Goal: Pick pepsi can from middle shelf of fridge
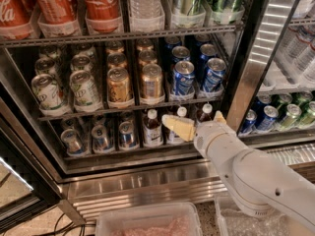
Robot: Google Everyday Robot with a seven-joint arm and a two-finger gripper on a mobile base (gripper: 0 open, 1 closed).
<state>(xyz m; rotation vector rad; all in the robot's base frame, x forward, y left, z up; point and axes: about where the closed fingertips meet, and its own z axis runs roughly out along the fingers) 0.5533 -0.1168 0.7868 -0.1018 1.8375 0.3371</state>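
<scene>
Two rows of blue pepsi cans stand at the right end of the middle shelf (88, 113); the front ones are the left can (183, 77) and the right can (212, 74). White-green cans (84, 87) and gold cans (151, 80) fill the rows to their left. My gripper (192, 118) is on the white arm coming from the lower right. It is open and empty, just below the pepsi rows, in front of the lower shelf's bottles. One yellow finger (178, 127) points left; the other tip (219, 116) shows behind the wrist. The fridge (246, 90) door is open.
Red Coca-Cola cans (101, 4) and a water bottle (145, 1) stand on the rack above. Small white-capped bottles (153, 128) and cans (101, 137) are on the lower rack. A neighbouring cooler at right holds more cans (275, 114). A clear plastic bin (147, 222) sits below the steel base (147, 183).
</scene>
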